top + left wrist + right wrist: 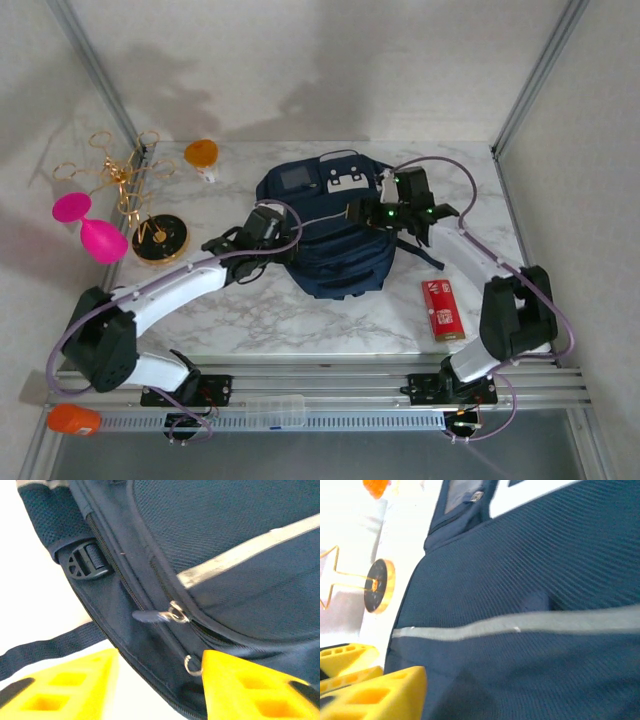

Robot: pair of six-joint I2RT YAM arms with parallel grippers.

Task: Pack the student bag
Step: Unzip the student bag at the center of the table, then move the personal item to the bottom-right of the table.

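Note:
The student bag point(330, 235), a large navy backpack with white trim, lies flat in the middle of the marble table. My left gripper point(288, 238) is at the bag's left edge. In the left wrist view it point(160, 680) stands open, its yellow fingers point(250, 687) straddling the bag's zipped edge. A zipper pull point(172, 614) and a metal ring point(192, 666) lie just ahead of the jaws, with nothing gripped. My right gripper point(385, 212) hovers over the bag's upper right, open. Its yellow fingers show at the lower left of the right wrist view, below the white trim line point(520, 624).
A red box point(441, 309) lies right of the bag. To the left are a black-and-gold disc point(161, 238), a pink object point(90, 225), a gold wire stand point(120, 175) and an orange bottle point(201, 153). A bag strap point(50, 647) trails on the table.

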